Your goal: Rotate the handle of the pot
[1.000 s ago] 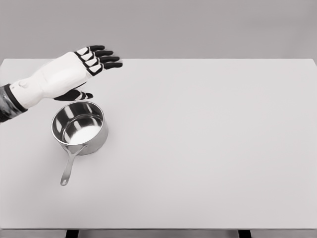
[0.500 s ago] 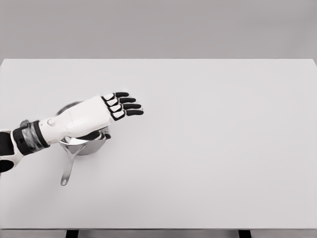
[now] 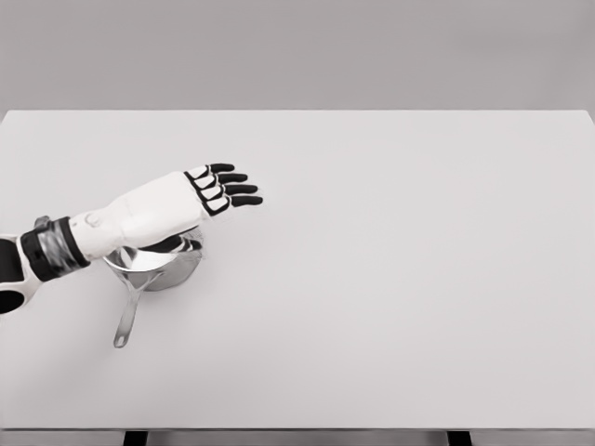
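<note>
Head view shows the pot (image 3: 172, 265), a small steel saucepan near the worktop's (image 3: 400, 279) left side, its thin handle (image 3: 127, 314) pointing toward the robot. Likely rigid, light and slick, it would turn best by pushing the handle's far end. Left robot hand (image 3: 200, 193) hovers over the bowl, fingers outstretched, holding nothing.

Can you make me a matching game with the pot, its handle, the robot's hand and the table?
Things:
1. pot
2. handle
3. left hand
4. table

Descriptions:
A. white, flat, underneath everything
B. fingers stretched out, over the pot
C. shiny bowl, partly hidden by the hand
D. thin, points toward the table's near edge

Pairs: 1-C, 2-D, 3-B, 4-A
</note>
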